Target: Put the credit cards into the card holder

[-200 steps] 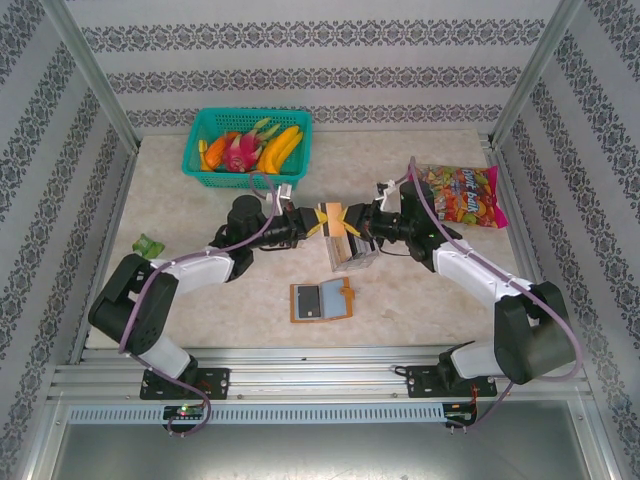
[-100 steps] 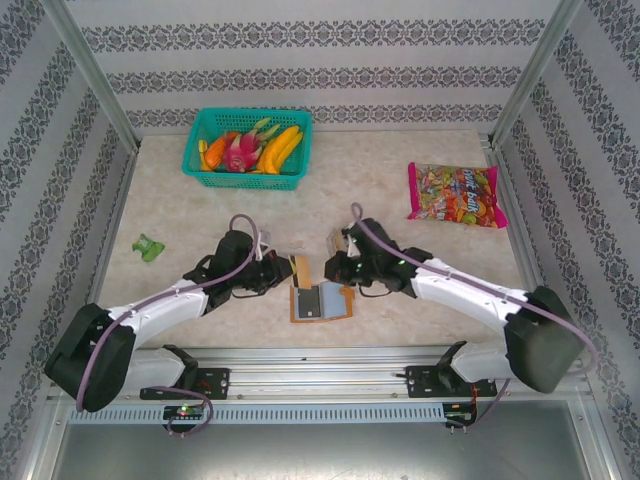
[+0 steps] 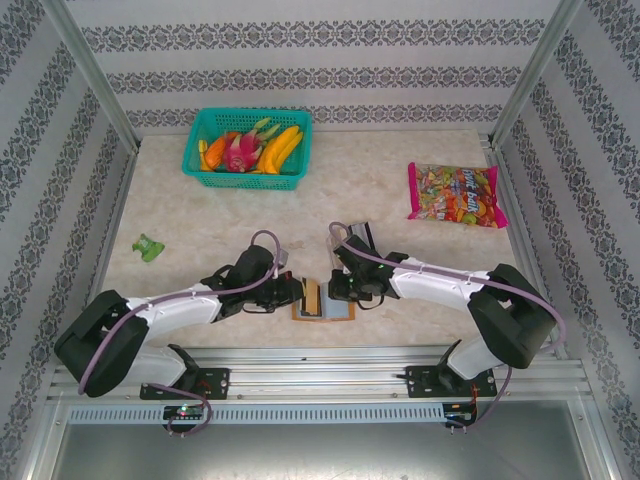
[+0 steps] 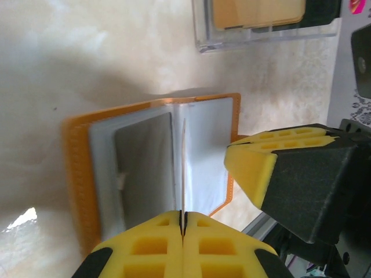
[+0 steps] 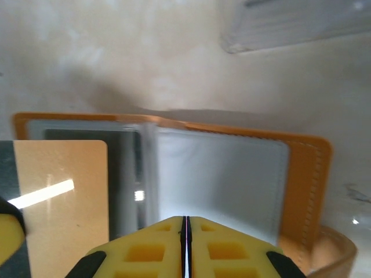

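The card holder [image 3: 341,311] lies open near the table's front edge, orange-brown with grey clear sleeves [image 4: 145,168] [image 5: 223,179]. My left gripper [image 3: 303,293] [image 4: 183,223] is shut on one of the credit cards. That card is tan with a dark stripe [image 5: 58,197] and is held over the holder's left sleeve. My right gripper [image 3: 338,290] [image 5: 185,223] is nearly shut low over the holder's right sleeve. I cannot tell whether it pinches the sleeve. Its yellow finger [image 4: 272,168] is at the holder's right edge.
A clear plastic box [image 3: 358,235] [image 4: 261,20] [image 5: 295,23] with more cards lies just behind the holder. A teal basket of fruit [image 3: 248,148] stands at the back left, a candy bag [image 3: 457,195] at the right, and a small green thing [image 3: 149,246] at the left.
Both arms came down from mid-table to the open holder near the front edge. The clear box held up between them now lies behind. The card stands over the holder.
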Available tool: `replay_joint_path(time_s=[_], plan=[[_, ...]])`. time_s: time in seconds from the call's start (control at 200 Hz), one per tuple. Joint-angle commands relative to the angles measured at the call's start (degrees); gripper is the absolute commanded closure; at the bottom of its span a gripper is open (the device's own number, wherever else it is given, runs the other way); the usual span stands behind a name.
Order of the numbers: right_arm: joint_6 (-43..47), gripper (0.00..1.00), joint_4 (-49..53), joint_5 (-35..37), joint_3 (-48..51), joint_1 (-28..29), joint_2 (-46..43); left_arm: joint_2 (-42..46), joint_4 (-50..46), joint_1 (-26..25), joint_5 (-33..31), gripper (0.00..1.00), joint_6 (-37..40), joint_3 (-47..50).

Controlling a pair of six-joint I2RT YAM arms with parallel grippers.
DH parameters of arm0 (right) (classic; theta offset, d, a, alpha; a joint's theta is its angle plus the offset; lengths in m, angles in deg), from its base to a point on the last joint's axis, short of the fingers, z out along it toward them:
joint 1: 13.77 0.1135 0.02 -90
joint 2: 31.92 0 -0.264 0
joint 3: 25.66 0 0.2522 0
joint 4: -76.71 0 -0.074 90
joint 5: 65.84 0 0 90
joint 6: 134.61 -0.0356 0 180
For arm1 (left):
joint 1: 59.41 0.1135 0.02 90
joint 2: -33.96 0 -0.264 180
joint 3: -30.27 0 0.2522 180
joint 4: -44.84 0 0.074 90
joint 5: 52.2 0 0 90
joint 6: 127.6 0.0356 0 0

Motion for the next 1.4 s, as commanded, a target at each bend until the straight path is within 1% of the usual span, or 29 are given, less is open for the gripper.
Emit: replay_joint_path(time_s=[0.0,0.265,0.32,0.495,0.759,0.814,0.879,0.939,1.114,1.214,1.319,1.394], plan=[[1.8,0.88,2.9,3.1,1.7,-0.8,-1.3,-1.8,4.5,-1.4,-0.3,1.00,1.2,-1.5],[2.0,0.88,3.3,4.3,3.0,-1.8,0.3,-4.6,5.8,-2.9,-0.9,1.00,1.5,-2.9],[2.0,0.89,3.0,4.4,3.4,-1.8,0.8,-5.3,5.7,-3.0,-1.3,1.00,1.6,-3.0],[2.0,0.90,2.3,4.8,4.7,-2.3,1.4,-9.0,11.3,-3.7,-1.0,1.00,0.0,-2.2],[2.0,0.90,2.1,4.7,5.7,-3.2,1.5,-12.9,11.5,-5.2,-3.4,1.00,-0.6,-2.5],[1.9,0.89,2.1,4.7,5.8,-3.1,1.5,-13.1,11.7,-5.7,-4.3,0.98,-0.7,-2.2],[1.6,0.89,1.5,4.6,6.1,-3.1,1.7,-13.4,11.3,-5.9,-4.2,1.00,-0.6,-2.3],[1.5,0.89,1.5,4.7,6.0,-3.2,2.0,-12.9,10.9,-5.9,-4.3,1.00,-0.4,-2.4],[1.4,0.90,1.7,5.0,6.1,-3.4,2.2,-7.1,6.2,-5.9,-8.6,1.00,-0.2,-1.3],[1.4,0.90,1.4,4.9,6.3,-3.4,2.1,-4.6,4.0,-5.9,-9.7,1.00,0.5,-1.1],[1.4,0.90,1.4,4.8,6.3,-3.5,2.1,-4.1,3.4,-5.9,-9.9,1.00,0.8,-1.2],[1.5,0.90,1.3,4.7,6.2,-3.6,2.2,-5.0,4.9,-5.9,-9.1,1.00,0.2,-1.2]])
